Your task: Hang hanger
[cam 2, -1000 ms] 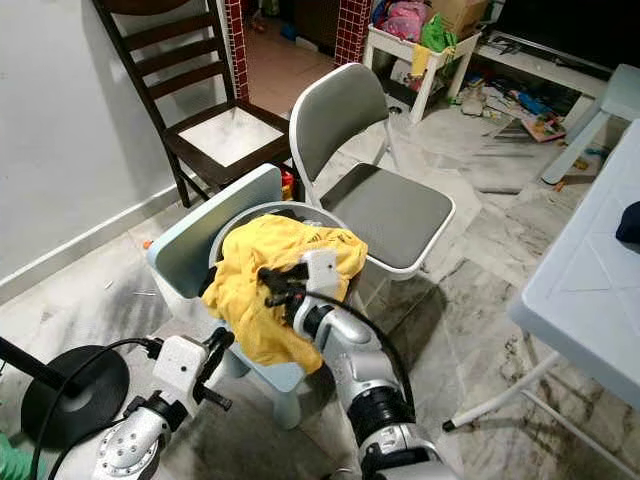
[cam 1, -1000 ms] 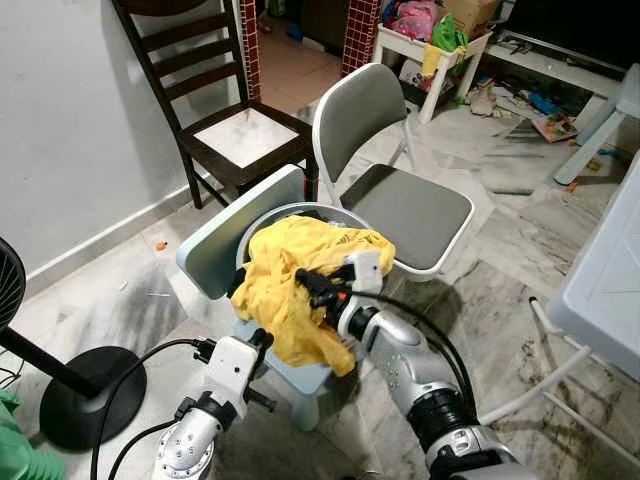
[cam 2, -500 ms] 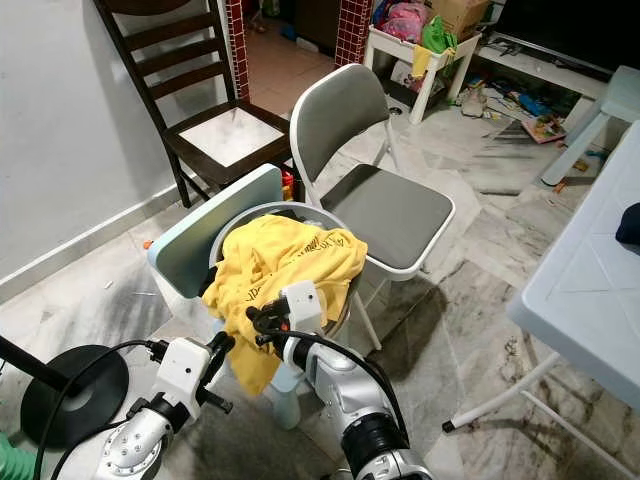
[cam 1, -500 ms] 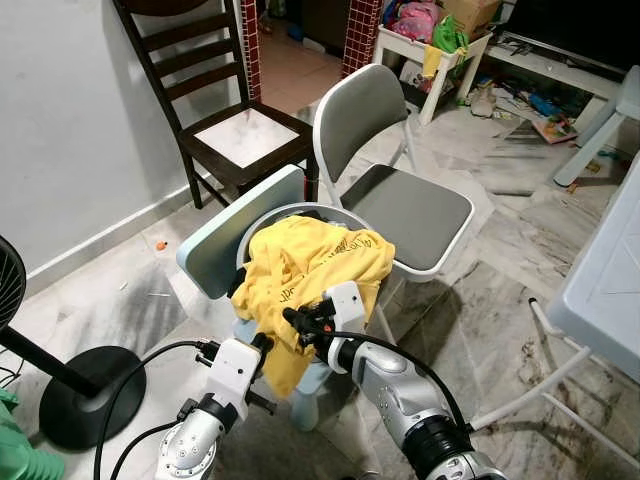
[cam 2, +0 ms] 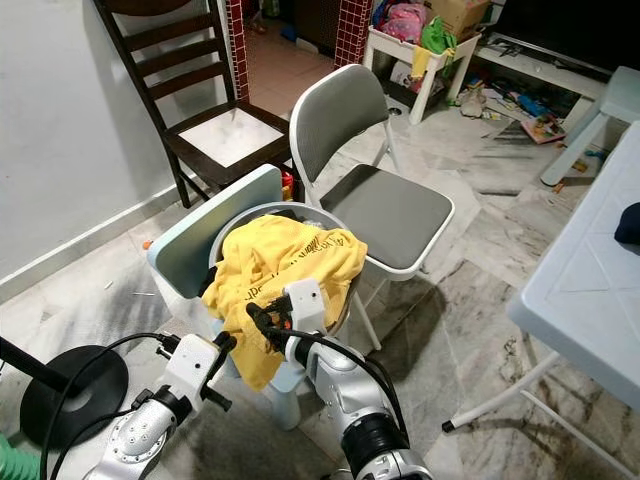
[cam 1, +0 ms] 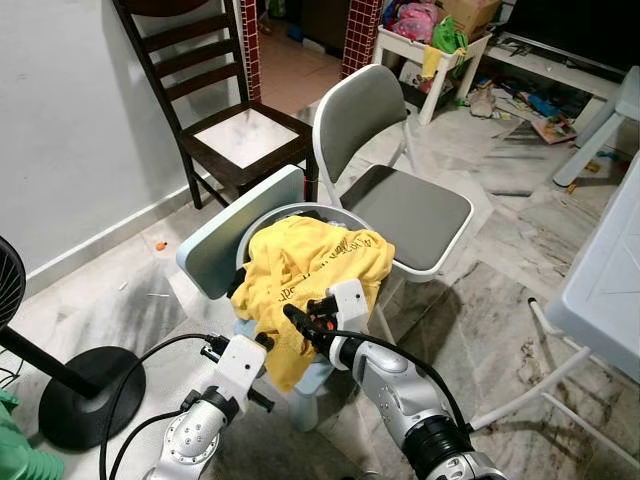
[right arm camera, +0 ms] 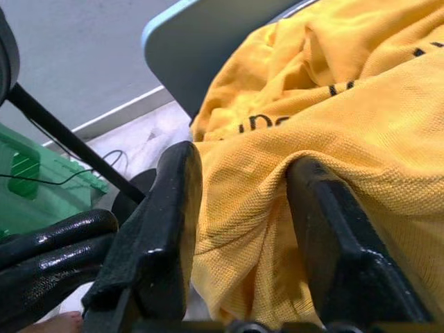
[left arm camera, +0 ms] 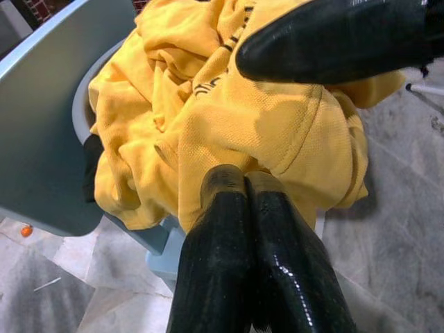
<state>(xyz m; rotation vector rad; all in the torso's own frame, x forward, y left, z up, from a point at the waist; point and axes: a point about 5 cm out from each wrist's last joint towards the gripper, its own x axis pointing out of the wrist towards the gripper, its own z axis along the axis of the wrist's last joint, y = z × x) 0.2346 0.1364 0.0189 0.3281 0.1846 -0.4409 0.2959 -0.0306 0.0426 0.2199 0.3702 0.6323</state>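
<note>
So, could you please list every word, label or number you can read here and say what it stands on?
Yellow shirt: black printed lettering runs across the cloth, but it is creased and too small to read in the eye views.
Same print in the right wrist view: a few letters show beside a fold, not readable as a word.
Nothing else carries legible text.

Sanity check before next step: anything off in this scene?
Yes. The crumpled yellow shirt spills over the rim of the grey round basket on the small pale blue chair, hanging down. The right gripper straddles a fold; the left gripper is shut.
</note>
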